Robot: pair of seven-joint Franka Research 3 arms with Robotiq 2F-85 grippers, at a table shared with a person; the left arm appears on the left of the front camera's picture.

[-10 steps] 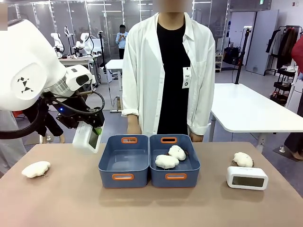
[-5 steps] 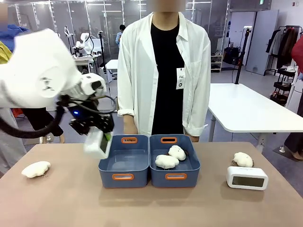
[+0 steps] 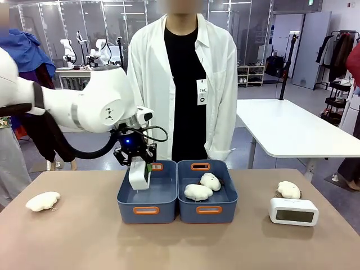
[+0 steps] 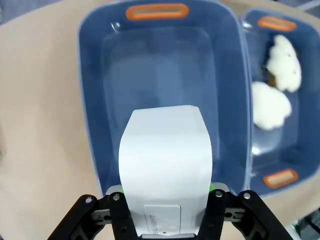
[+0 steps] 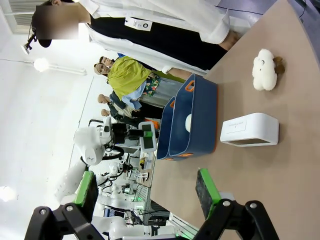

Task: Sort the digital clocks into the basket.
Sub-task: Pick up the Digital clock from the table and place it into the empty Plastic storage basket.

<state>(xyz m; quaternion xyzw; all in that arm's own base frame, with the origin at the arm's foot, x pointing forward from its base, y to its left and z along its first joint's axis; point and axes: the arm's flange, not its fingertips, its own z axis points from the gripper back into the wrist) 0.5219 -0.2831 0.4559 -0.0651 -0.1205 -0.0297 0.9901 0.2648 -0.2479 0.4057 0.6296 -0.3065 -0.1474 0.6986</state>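
Observation:
My left gripper (image 3: 140, 166) is shut on a white digital clock (image 3: 138, 176) and holds it upright over the left basket (image 3: 126, 205), its lower end at about rim height. The left wrist view looks down past this clock (image 4: 165, 155), clamped between the green pads of the left gripper (image 4: 166, 200), into the empty left basket (image 4: 87, 100). A second digital clock (image 3: 293, 212) lies on the table at the right, also seen in the right wrist view as a white block (image 5: 250, 129). My right gripper (image 5: 145, 192) is open, well above the table, holding nothing.
The right bin (image 3: 225, 209) touches the left one and holds two cream plush toys (image 3: 198, 192). Another plush (image 3: 43, 201) lies at the table's far left, and one (image 3: 288, 189) sits behind the second clock. A person (image 3: 180, 84) in a white coat stands just behind the bins.
My left arm has swung right with the clock, from left of the bins to over the left basket. The person has shifted slightly left.

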